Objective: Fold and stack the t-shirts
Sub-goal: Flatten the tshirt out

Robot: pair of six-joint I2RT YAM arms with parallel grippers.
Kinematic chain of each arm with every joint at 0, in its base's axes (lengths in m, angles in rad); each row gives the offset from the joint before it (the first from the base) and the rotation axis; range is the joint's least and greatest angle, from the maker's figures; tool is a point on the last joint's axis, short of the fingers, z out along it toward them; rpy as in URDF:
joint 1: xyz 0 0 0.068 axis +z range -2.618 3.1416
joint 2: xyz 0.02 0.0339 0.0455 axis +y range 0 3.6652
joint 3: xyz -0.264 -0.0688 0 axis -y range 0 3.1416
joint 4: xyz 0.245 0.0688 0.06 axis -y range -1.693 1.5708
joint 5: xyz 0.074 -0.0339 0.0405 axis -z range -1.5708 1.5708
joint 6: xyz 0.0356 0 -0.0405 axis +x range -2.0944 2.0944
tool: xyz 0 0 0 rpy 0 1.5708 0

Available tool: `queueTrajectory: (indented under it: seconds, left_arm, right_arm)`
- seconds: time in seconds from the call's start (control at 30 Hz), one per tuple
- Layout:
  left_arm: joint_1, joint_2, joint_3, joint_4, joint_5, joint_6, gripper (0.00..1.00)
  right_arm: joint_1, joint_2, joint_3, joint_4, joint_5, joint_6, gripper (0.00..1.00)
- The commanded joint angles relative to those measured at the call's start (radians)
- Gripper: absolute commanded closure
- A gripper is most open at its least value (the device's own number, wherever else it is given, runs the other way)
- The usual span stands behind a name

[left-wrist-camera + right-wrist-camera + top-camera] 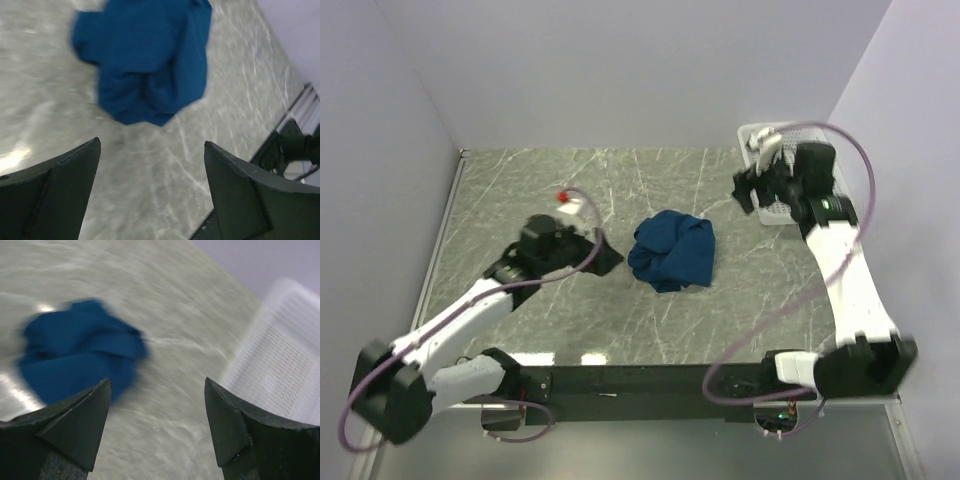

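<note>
Blue t-shirt [672, 250]: crumpled in a loose, unfolded heap near the middle of the worktop [520, 190]; no print showed among its folds. It lay between the two grippers and touched neither.
Worktop: grey-green stone pattern with pale veins, closed in by pale walls [620, 70] on the left, far and right sides.
Left gripper [608, 255]: well above the worktop just left of the heap and pointing toward it. Its jaws were spread wide with nothing between them.
Left wrist view: the t-shirt [145, 65] filled the upper middle of the picture, beyond the two dark fingers [65, 185]. Bare worktop lay between the fingertips and the cloth, and the cloth's edges were somewhat blurred.
Right gripper [748, 190]: held above the worktop at the far right, beyond and to the right of the heap and well apart from it. It was released, jaws wide, grasping nothing.
White mesh basket [775, 212]: at the far right corner of the worktop, just behind the right gripper and largely hidden by the right arm [850, 270]. Its contents could not be told.
Right wrist view: the t-shirt [75, 360] was a blurred blue mass at the left and the mesh basket [285, 355] stood at the right. Bare worktop showed between the parted fingers [80, 425].
</note>
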Motion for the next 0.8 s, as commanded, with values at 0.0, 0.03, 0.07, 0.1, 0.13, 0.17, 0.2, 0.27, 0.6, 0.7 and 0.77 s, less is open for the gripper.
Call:
queueTrajectory:
  seconds: [0.0,0.03,0.07,0.1,0.13,0.17,0.2,0.27,0.6,0.7,0.77]
  left_arm:
    - [-0.185,0.177,0.176,-0.002,-0.203,-0.038,0.12]
    - [-0.218,0.231,0.217,-0.018,-0.229,-0.043,0.16]
    - [-0.277,0.282,0.302,-0.028,-0.265,-0.052,0.18]
    - [-0.304,0.335,0.346,-0.059,-0.303,-0.056,0.19]
    - [-0.327,0.436,0.392,-0.073,-0.367,-0.061,0.19]
    - [-0.36,0.487,0.476,-0.087,-0.383,-0.06,0.19]
    - [-0.371,0.536,0.521,-0.113,-0.398,-0.061,0.2]
    - [-0.394,0.677,0.65,-0.143,-0.438,-0.061,0.24]
    - [-0.425,1.096,1.124,-0.419,-0.49,-0.003,0.59]
    - [-0.431,1.053,1.158,-0.407,-0.489,0.019,0.99]
    - [-0.44,0.999,1.176,-0.368,-0.484,0.037,0.99]
  right_arm:
    - [0.0,-0.119,-0.228,-0.117,-0.593,-0.17,0.19]
    - [0.0,-0.153,-0.276,-0.076,-0.641,-0.155,0.2]
    - [0.0,-0.217,-0.32,-0.041,-0.654,-0.084,0.2]
    - [-0.008,-0.248,-0.397,-0.004,-0.653,-0.046,0.2]
    - [-0.017,-0.28,-0.428,0.057,-0.613,-0.017,0.2]
    - [-0.032,-0.334,-0.451,0.082,-0.581,0.024,0.2]
    - [-0.069,-0.351,-0.477,0.103,-0.543,0.05,0.19]
    - [-0.153,-0.369,-0.489,0.114,-0.528,0.087,0.19]
    - [-0.364,-0.342,-0.488,0.079,-0.659,0.124,0.22]
    - [-0.371,-0.35,-0.488,0.074,-0.66,0.124,0.22]
    - [-0.376,-0.36,-0.488,0.079,-0.665,0.129,0.22]
